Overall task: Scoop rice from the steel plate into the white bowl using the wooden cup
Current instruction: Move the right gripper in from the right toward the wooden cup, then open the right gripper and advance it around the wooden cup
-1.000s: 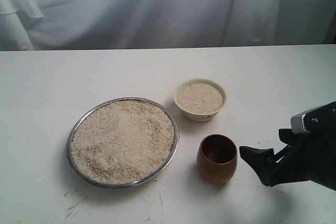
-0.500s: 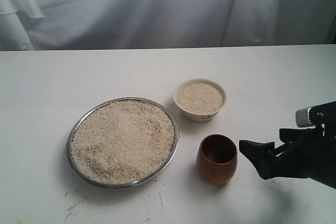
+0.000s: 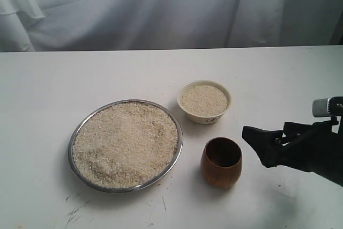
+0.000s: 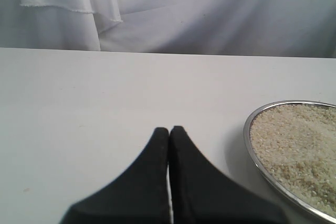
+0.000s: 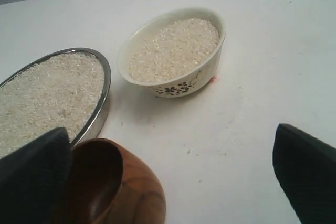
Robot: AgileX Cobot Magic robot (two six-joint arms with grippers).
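Rice (image 3: pixel 126 143) covers the plate (image 3: pixel 70 151) from rim to rim, and the bowl (image 3: pixel 204 116) next to it holds rice almost to its brim. The cup (image 3: pixel 221 163) stands upright on the table (image 3: pixel 48 79), just beside the plate and in front of the bowl, and its dark inside is empty. The bowl looks filled, so the job seems near its end or done; nothing is being scooped now. The right gripper (image 3: pixel 265 142) has its jaws spread wide and holds nothing. It hangs just beside the cup, on the side away from the plate. The wrist view puts one finger (image 5: pixel 34 166) by the cup's rim, but I cannot tell whether they touch. The left gripper (image 4: pixel 169 137) is pressed together, empty, well away from the plate.
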